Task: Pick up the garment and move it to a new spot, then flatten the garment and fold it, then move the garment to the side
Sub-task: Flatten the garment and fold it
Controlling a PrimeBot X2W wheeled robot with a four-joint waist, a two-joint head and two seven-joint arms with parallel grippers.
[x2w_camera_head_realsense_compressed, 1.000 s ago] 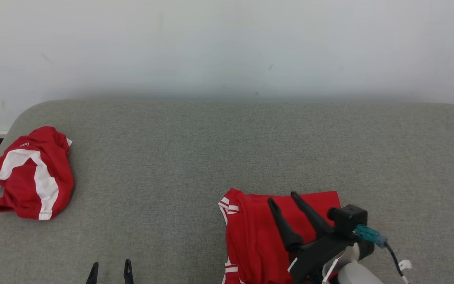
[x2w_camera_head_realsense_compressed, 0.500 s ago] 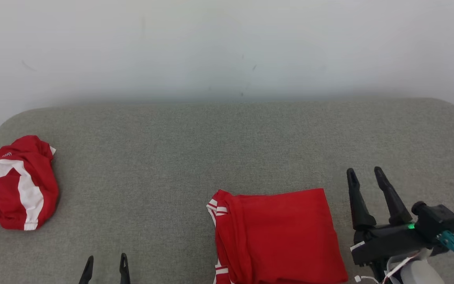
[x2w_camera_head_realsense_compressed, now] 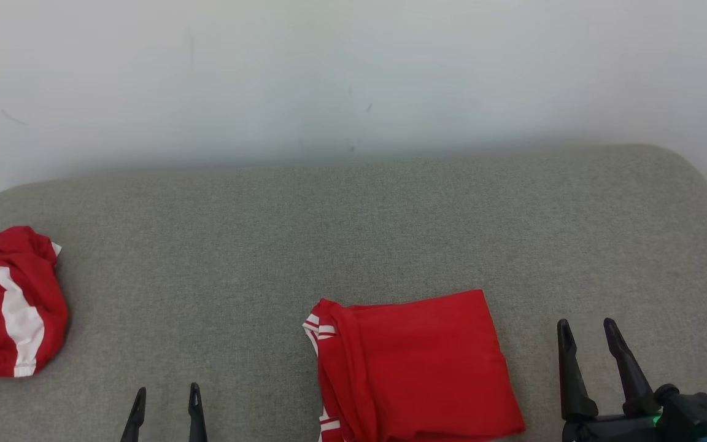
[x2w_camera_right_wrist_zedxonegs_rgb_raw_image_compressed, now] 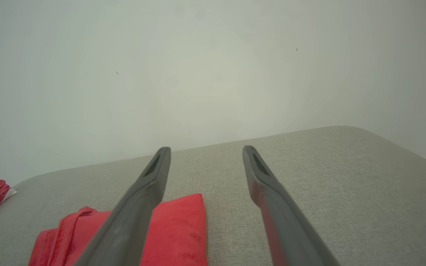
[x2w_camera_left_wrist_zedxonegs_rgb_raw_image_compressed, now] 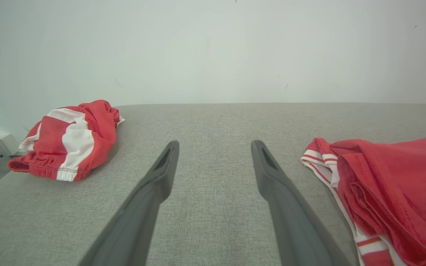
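Note:
The garment (x2w_camera_head_realsense_compressed: 415,362) is red with white-striped trim, folded into a rough square on the grey cushion (x2w_camera_head_realsense_compressed: 353,233) near its front edge. It also appears in the left wrist view as the folded garment (x2w_camera_left_wrist_zedxonegs_rgb_raw_image_compressed: 394,184) and in the right wrist view as the folded garment (x2w_camera_right_wrist_zedxonegs_rgb_raw_image_compressed: 176,229). My right gripper (x2w_camera_head_realsense_compressed: 587,324) stands open to the right of it, apart from the cloth, with nothing between its fingers (x2w_camera_right_wrist_zedxonegs_rgb_raw_image_compressed: 150,177). My left gripper (x2w_camera_head_realsense_compressed: 166,390) is open at the lower left, well left of the garment, and its fingers (x2w_camera_left_wrist_zedxonegs_rgb_raw_image_compressed: 272,177) are empty.
A second red and white garment (x2w_camera_head_realsense_compressed: 3,301) lies crumpled at the cushion's far left, seen also as a bundle (x2w_camera_left_wrist_zedxonegs_rgb_raw_image_compressed: 68,138) in the left wrist view. A pale wall (x2w_camera_head_realsense_compressed: 353,73) rises behind the cushion. The cushion's rounded right end (x2w_camera_head_realsense_compressed: 697,178) drops off.
My right gripper has come off the top of the folded garment and moved to its right and nearer, still open. The head camera has turned rightward. The left gripper has moved only slightly.

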